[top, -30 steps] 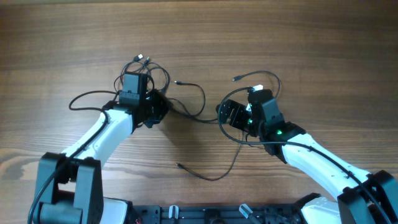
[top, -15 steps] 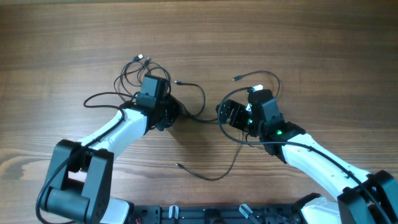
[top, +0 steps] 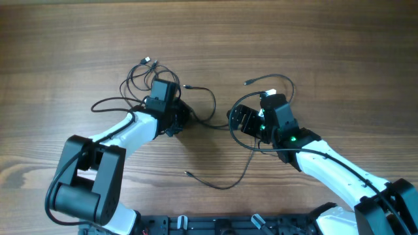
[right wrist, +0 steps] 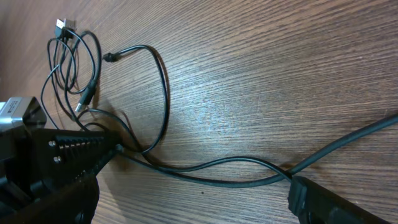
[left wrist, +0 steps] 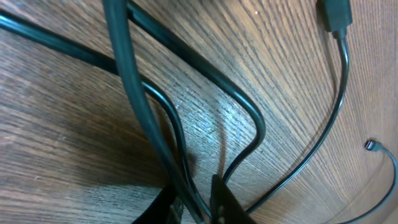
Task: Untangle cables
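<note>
Thin black cables lie on the wooden table. A tangle of loops with plugs (top: 145,73) sits at the upper left, and one strand (top: 208,104) runs from it towards the middle. My left gripper (top: 183,119) is down on the table at this strand. In the left wrist view its fingers (left wrist: 194,206) are closing on cable strands (left wrist: 249,118) that cross between them. My right gripper (top: 234,121) is open; a cable (right wrist: 217,167) passes between its spread fingers (right wrist: 205,174) without being pinched. The tangle also shows in the right wrist view (right wrist: 73,53).
Another thin cable (top: 269,79) curls above the right wrist. One more cable (top: 222,185) lies loose towards the front middle, its plug end (top: 187,173) on bare wood. A flat plug (left wrist: 333,14) lies at the top right of the left wrist view.
My left gripper has moved a little to the right and down, and is still closing. The right arm has not moved.
</note>
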Robot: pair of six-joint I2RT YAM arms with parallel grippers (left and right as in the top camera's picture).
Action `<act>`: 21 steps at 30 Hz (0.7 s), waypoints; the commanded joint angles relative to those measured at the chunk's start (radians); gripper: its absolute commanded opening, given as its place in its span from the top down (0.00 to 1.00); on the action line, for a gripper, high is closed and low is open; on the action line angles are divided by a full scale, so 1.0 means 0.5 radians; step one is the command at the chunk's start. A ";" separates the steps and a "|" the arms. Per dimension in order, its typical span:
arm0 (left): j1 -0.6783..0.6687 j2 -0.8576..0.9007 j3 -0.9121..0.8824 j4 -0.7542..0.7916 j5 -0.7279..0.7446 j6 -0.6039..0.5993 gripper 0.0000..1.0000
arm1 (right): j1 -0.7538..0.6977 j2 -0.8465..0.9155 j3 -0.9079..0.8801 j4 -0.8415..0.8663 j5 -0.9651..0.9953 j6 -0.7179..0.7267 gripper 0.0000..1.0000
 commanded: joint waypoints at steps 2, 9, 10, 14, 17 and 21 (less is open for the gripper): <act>-0.010 0.066 0.002 0.001 -0.034 -0.006 0.96 | -0.001 0.004 0.010 -0.005 0.050 0.011 0.00; -0.004 -0.117 0.003 -0.002 0.075 0.072 0.96 | -0.001 0.004 0.010 -0.005 0.049 0.012 0.00; -0.004 -0.175 0.003 -0.003 0.079 0.074 0.96 | -0.001 0.004 0.010 -0.005 0.049 0.012 0.00; -0.005 -0.613 0.003 -0.024 0.078 0.176 0.96 | -0.001 0.004 0.010 -0.005 0.049 0.011 0.00; -0.006 -0.859 0.003 -0.038 0.050 0.179 0.96 | -0.001 0.004 0.010 -0.005 0.049 0.011 0.00; -0.004 -1.101 0.003 -0.046 -0.063 0.514 0.96 | -0.001 0.004 0.010 -0.006 0.048 0.011 0.00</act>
